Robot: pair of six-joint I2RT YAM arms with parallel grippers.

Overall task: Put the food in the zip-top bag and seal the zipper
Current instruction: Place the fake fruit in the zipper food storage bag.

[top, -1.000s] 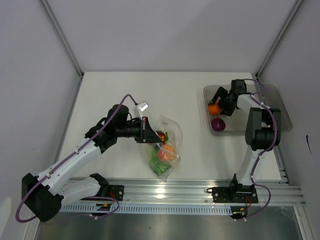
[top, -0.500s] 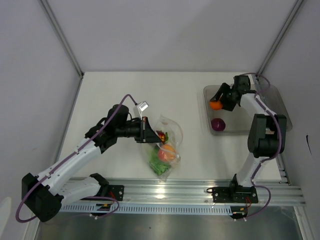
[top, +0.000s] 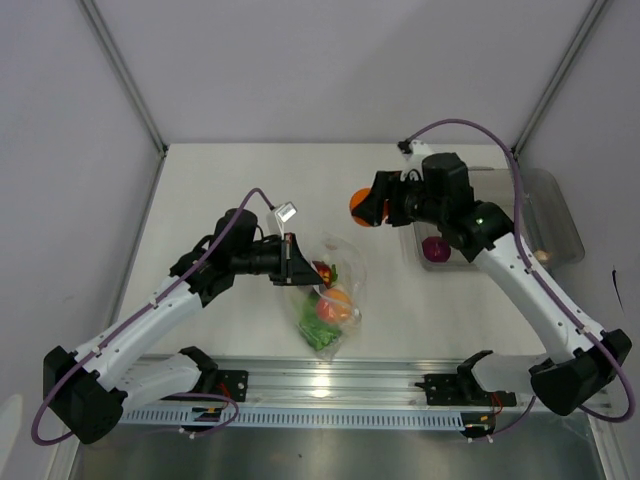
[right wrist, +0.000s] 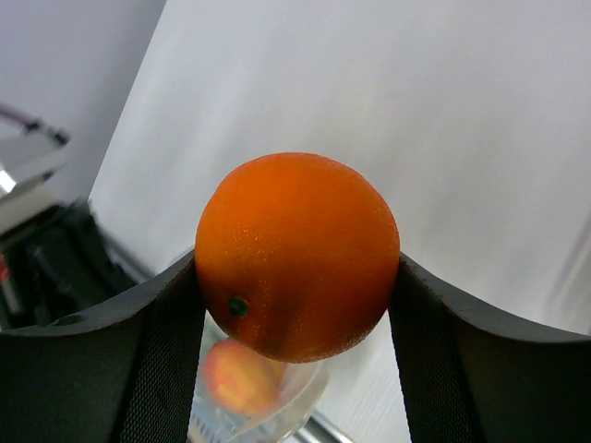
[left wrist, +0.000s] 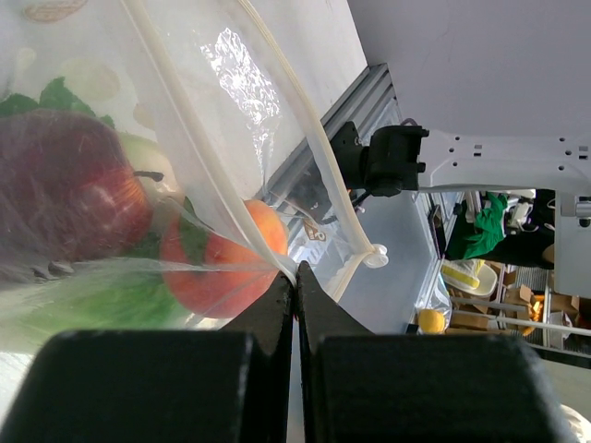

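The clear zip-top bag [top: 332, 288] lies at the table's centre. It holds a peach-coloured fruit [left wrist: 222, 268], a dark red fruit [left wrist: 74, 194] and green cabbage [left wrist: 92, 305]. My left gripper [top: 291, 262] is shut on the bag's upper left edge, pinching the plastic right beside the zipper [left wrist: 314, 138]. My right gripper [top: 368, 208] is shut on an orange [right wrist: 297, 249] and holds it in the air above and to the right of the bag's mouth. In the right wrist view, the peach-coloured fruit [right wrist: 242, 378] shows blurred below the orange.
A rigid clear tray [top: 555, 200] stands at the back right. It holds a dark red fruit [top: 436, 248] and a small beige piece [top: 542, 256]. The aluminium rail [top: 330, 385] with both arm bases runs along the near edge. Grey walls close in the table's sides and back.
My right arm lifted the orange out of the tray and carried it left toward the bag. The left arm and the bag have not moved.
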